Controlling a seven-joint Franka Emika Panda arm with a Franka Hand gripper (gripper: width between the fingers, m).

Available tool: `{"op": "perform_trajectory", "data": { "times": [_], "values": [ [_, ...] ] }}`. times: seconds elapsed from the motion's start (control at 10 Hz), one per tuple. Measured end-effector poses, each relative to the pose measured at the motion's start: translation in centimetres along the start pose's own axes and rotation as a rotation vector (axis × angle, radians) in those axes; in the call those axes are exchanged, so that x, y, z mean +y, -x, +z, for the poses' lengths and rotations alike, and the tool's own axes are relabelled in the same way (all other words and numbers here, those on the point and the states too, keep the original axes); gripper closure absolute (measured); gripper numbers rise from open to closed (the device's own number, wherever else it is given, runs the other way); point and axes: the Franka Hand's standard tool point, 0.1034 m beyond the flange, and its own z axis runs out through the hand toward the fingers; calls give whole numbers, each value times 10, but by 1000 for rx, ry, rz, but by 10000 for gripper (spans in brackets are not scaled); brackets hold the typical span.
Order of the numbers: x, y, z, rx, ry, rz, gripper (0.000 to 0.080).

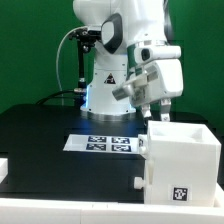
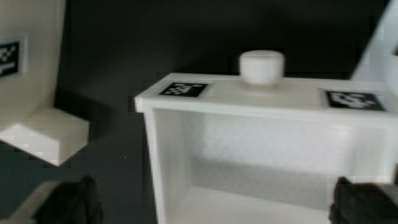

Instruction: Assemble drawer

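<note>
The arm (image 1: 120, 40) leans out over the exterior view's right half of the black table (image 1: 45, 125). Its gripper (image 2: 219, 200) hangs released. In the wrist view the two dark fingers (image 2: 71, 200) stand far apart, and a small drawer piece's hollow shows between them.

The drawer (image 1: 180, 170) stands at the exterior view's right, close to the table's front edge. From here it is a white box about as tall as it is wide, with one tag (image 1: 181, 193) low on the face turned to that camera. The gripper is behind it, over a smaller drawer piece; I cannot tell whether they touch.

Seen from the wrist, the smaller drawer piece's open hollow faces the camera. A short round knob (image 2: 262, 67) stands upright on the flat face that caps the hollow, with two more tags (image 2: 183, 89), one on each side of it.

The marker board (image 1: 108, 143) lies flat just beside the drawer, on the exterior view's left, between it and the arm's base (image 1: 105, 95). A black cable (image 1: 66, 55) loops off the arm on that side too. A bit of white part (image 1: 3, 165) shows at the exterior view's left edge.

The wrist view shows a tall white block (image 2: 32, 40) carrying its own marker, near the smaller drawer piece across a strip of bare table. A small sloping white piece (image 2: 45, 135) sits next to it. I cannot tell what either one is.
</note>
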Motion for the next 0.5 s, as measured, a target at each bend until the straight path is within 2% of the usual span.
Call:
{"op": "perform_trajectory", "data": {
  "times": [0.1,0.2,0.3,0.5],
  "values": [
    [-9,-4,18,40,-26,-57,151],
    [-13,-8,30,80,-25,-142,151],
    [-13,-11,37,108,-11,-205,151],
    [-5,-7,30,84,-12,-195,151]
  ]
}}
